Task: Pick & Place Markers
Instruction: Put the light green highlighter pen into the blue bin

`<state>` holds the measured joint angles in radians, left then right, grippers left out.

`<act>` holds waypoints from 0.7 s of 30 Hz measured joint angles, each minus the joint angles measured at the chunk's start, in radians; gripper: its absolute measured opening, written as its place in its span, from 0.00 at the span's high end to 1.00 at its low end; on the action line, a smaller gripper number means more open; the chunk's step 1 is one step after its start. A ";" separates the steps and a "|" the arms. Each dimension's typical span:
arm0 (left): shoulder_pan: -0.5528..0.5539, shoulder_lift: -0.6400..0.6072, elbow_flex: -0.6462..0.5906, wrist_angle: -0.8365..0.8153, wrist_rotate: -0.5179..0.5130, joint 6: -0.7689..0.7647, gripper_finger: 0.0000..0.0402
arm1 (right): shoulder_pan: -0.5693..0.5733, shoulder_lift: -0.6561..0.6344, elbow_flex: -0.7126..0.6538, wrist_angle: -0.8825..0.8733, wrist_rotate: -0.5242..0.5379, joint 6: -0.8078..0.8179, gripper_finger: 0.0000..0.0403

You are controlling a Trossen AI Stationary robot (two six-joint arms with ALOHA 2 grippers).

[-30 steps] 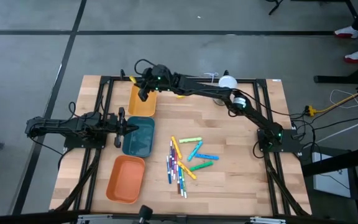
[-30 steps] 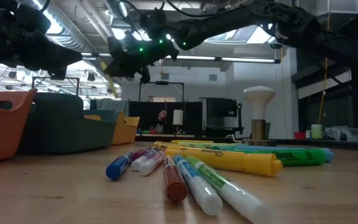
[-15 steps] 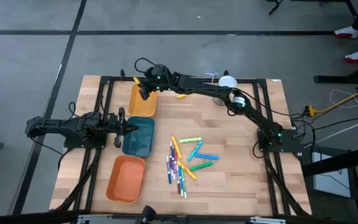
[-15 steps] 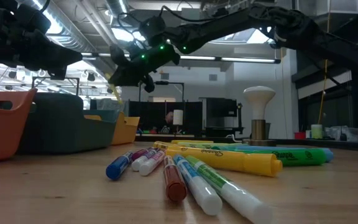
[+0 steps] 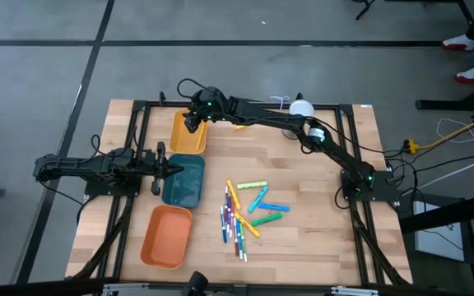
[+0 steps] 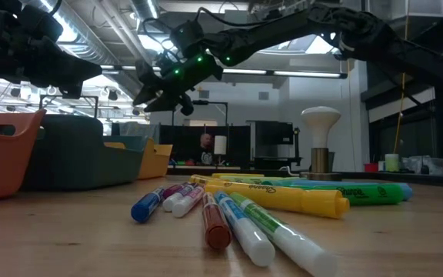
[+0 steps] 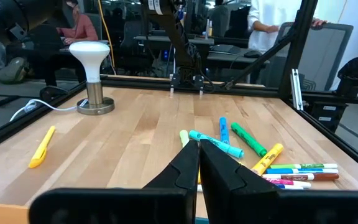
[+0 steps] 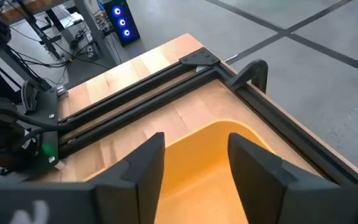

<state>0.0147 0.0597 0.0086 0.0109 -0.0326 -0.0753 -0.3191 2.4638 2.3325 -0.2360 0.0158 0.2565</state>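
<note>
Several markers (image 5: 243, 212) in yellow, green, blue, red and purple lie in a loose heap on the wooden table, right of centre; they fill the low view's foreground (image 6: 244, 204). One yellow marker (image 5: 239, 126) lies alone near the far edge. My right gripper (image 5: 189, 125) hangs open above the yellow tray (image 8: 229, 174) at the far left, with nothing between its fingers (image 8: 194, 155). My left gripper (image 7: 199, 146) waits shut at the table's left, beside the teal tray (image 5: 186, 182).
An orange tray (image 5: 167, 236) sits near the front left, with the teal tray behind it. A white mushroom-shaped lamp (image 5: 301, 107) stands at the far edge. Black frame rails (image 8: 166, 81) run along the table's sides. Bare wood lies between the trays and the heap.
My right gripper has opened above the yellow tray and tipped slightly downward. The yellow marker that stuck out of its fingers a second ago no longer shows there.
</note>
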 joint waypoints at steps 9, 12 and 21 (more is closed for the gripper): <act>0.000 0.000 0.000 0.000 0.000 0.000 0.97 | 0.001 -0.001 0.000 -0.025 -0.068 -0.050 0.53; 0.000 0.000 0.000 0.000 0.000 0.000 0.98 | 0.002 -0.001 0.001 -0.062 -0.131 -0.075 0.53; 0.000 0.000 0.000 0.000 0.000 0.000 0.97 | 0.002 -0.008 0.024 -0.211 -0.159 -0.088 0.53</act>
<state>0.0147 0.0601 0.0086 0.0109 -0.0326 -0.0753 -0.3172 2.4555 2.3562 -0.4472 -0.1432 0.1684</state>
